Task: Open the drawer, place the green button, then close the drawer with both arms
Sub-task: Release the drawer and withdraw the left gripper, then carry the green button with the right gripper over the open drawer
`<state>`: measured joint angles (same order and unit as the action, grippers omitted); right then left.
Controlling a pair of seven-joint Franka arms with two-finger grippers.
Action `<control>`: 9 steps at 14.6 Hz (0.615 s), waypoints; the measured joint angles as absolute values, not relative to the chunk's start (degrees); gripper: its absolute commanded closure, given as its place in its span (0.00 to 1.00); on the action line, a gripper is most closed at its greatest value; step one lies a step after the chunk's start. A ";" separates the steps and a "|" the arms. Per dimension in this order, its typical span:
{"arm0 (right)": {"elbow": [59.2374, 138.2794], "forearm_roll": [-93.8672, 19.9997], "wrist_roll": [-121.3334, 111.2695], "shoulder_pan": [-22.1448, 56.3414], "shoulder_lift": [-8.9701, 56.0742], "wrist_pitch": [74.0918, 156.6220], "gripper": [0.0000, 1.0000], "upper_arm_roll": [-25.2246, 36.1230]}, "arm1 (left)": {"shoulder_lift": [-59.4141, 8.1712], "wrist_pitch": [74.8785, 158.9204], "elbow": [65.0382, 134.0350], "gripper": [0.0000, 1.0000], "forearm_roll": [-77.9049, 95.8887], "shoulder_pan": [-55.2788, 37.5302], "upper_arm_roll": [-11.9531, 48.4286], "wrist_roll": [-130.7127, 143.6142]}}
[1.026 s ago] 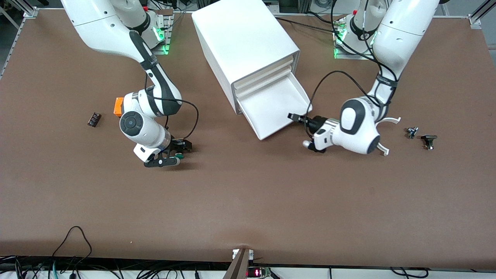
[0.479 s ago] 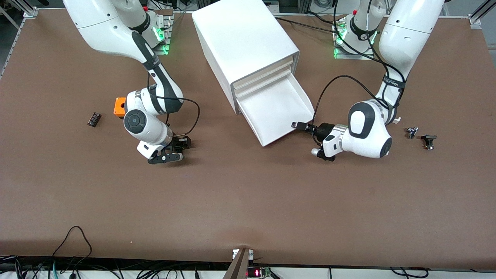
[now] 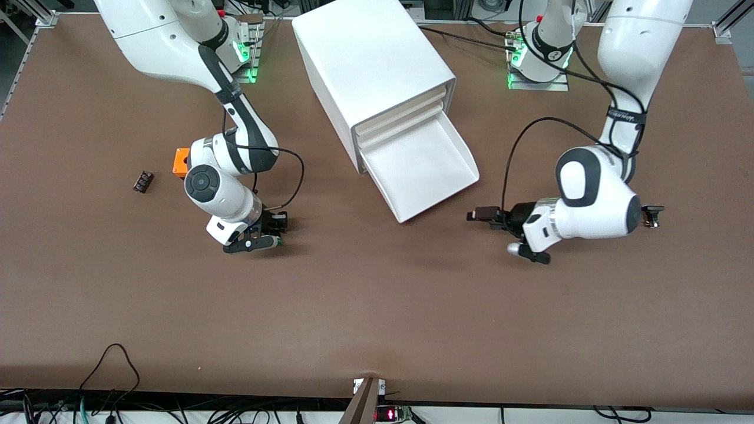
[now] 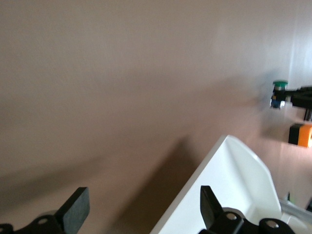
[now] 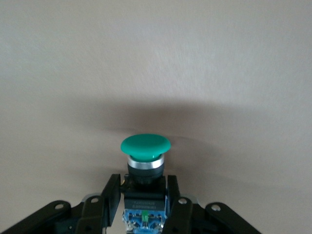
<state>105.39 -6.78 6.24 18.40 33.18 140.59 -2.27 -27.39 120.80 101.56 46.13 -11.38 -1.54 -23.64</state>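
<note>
The drawer (image 3: 421, 168) stands pulled out at the bottom of the white cabinet (image 3: 371, 59), and its tray shows bare. My right gripper (image 3: 268, 235) is low at the table, nearer the front camera than the orange cube. It is shut on the button's dark body (image 5: 145, 195), and the green cap (image 5: 145, 145) sticks out past the fingertips. My left gripper (image 3: 478, 215) is open and empty, just off the drawer's front corner toward the left arm's end. In the left wrist view the drawer's corner (image 4: 234, 185) lies by one finger (image 4: 209, 204), and the button (image 4: 279, 92) shows far off.
An orange cube with a round hole (image 3: 180, 162) sits beside the right arm's wrist, and it also shows in the left wrist view (image 4: 300, 135). A small black part (image 3: 142, 181) lies toward the right arm's end. Another small black part (image 3: 651, 213) lies by the left arm's elbow.
My left gripper has drawn away from the drawer's front edge, toward the front camera and the left arm's end. The drawer came out a little farther. My right gripper stayed at the button.
</note>
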 measured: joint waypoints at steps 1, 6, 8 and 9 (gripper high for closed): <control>103.60 -6.78 6.21 18.40 33.11 138.45 0.75 -2.27 | -25.23 121.46 101.54 0.00 45.17 -10.84 -1.75 -23.48; 90.83 -6.63 4.71 18.41 31.57 124.36 0.75 -3.31 | -13.39 118.28 104.14 0.00 34.72 -5.92 -2.85 -22.90; 85.22 -6.03 1.46 19.04 30.86 121.42 0.75 -4.82 | -8.22 114.45 104.59 0.00 24.02 -5.31 -3.52 -21.38; 83.13 -5.62 0.16 19.90 30.58 120.73 0.75 -5.26 | -5.62 112.02 104.67 0.00 19.45 -5.27 -3.59 -19.42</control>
<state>83.13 -5.62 0.16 19.90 30.58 120.73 -5.26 -5.62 112.02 104.67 19.45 -5.27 -3.59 -19.42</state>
